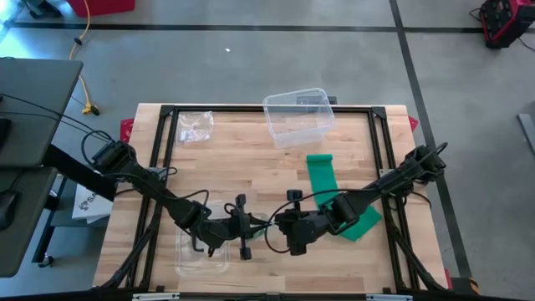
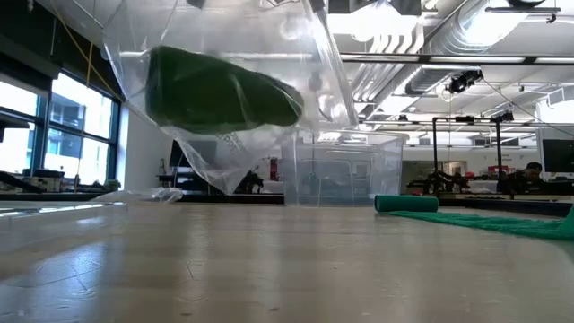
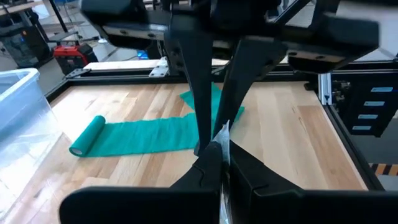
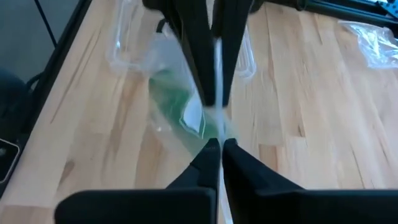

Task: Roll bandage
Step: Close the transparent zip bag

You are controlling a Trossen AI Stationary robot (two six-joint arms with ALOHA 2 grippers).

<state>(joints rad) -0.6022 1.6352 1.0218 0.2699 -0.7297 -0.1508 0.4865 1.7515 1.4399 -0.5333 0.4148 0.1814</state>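
Note:
A clear plastic bag (image 2: 233,99) with a dark green bandage roll (image 2: 220,90) inside hangs above the table near its front middle. My left gripper (image 1: 251,227) and my right gripper (image 1: 274,226) meet tip to tip at the bag's top, both shut on it. A second green bandage (image 1: 324,186) lies on the table's right half, partly unrolled. Its rolled end (image 3: 87,135) points toward the far edge and its loose strip (image 2: 502,222) lies flat on the wood. My left gripper pinches the bag's upper edge (image 3: 222,132) between its two fingers, coming nearly level from the table's left. The bag hangs below, clear of the table. My right gripper pinches the same upper edge (image 4: 217,121) right beside it, slanting down from the table's right. The bag and its roll (image 4: 180,106) hang below the fingers.
A clear plastic box (image 1: 294,117) stands at the far middle. An empty plastic bag (image 1: 194,125) lies at the far left. A clear shallow tray (image 1: 201,251) lies at the near left, under the left arm. A black frame (image 1: 251,109) runs round the table's edge.

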